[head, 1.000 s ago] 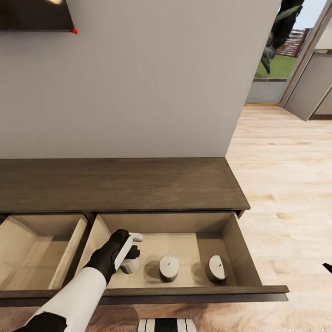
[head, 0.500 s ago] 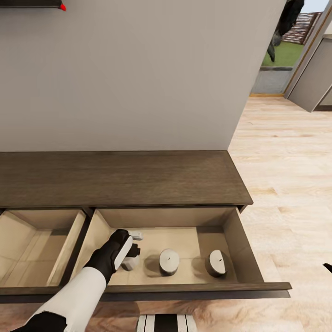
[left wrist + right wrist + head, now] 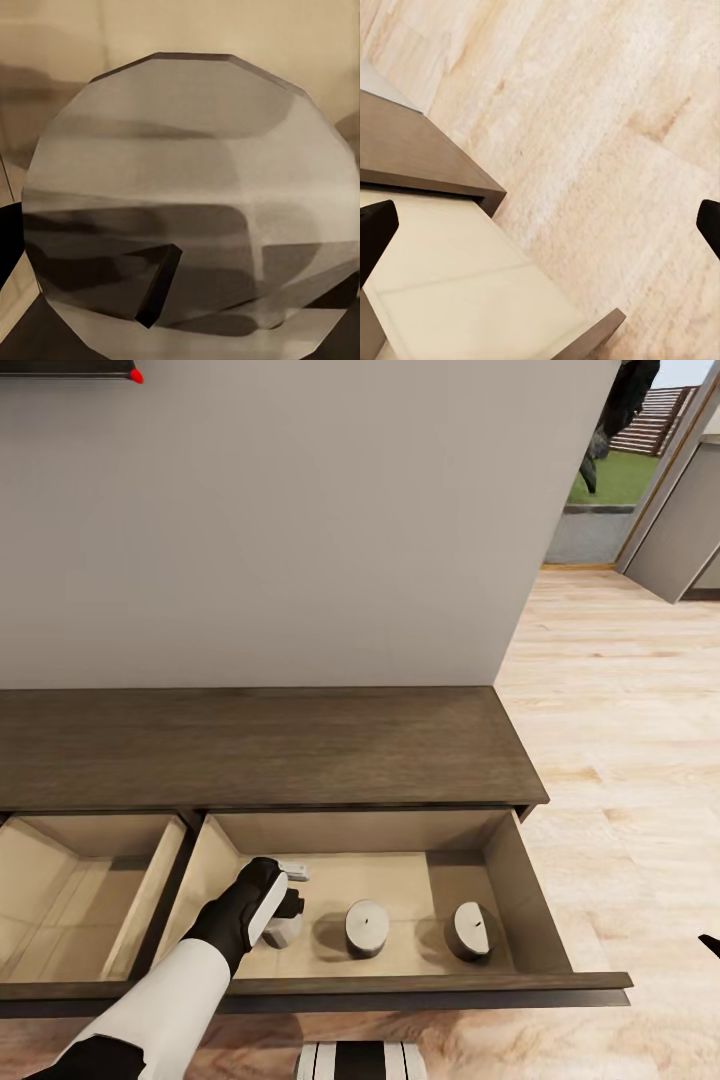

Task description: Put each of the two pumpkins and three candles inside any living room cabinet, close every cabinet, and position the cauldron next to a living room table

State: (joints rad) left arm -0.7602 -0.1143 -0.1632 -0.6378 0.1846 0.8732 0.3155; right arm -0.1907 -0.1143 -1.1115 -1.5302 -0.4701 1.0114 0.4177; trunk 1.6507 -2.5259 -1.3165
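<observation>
Nothing has shifted since half a second ago: my left end effector (image 3: 285, 905) is down in the open drawer (image 3: 530, 905) of the cabinet (image 3: 260, 745), seemingly closed on the third candle (image 3: 280, 930), which looms in the left wrist view, though I cannot tell how firmly. If I withdraw crooked I'd likely tip it, or clip the middle candle (image 3: 366, 927) just beside. Both standing candles, including the far one (image 3: 468, 932), sit upright, wicks up; the right end effector (image 3: 540, 225) is spread wide, empty.

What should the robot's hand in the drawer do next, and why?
Probably open the left gripper and lift away. It holds a third candle low over the floor of the open drawer, in line with the two candles already standing there, so letting go looks like the sensible step.
</observation>
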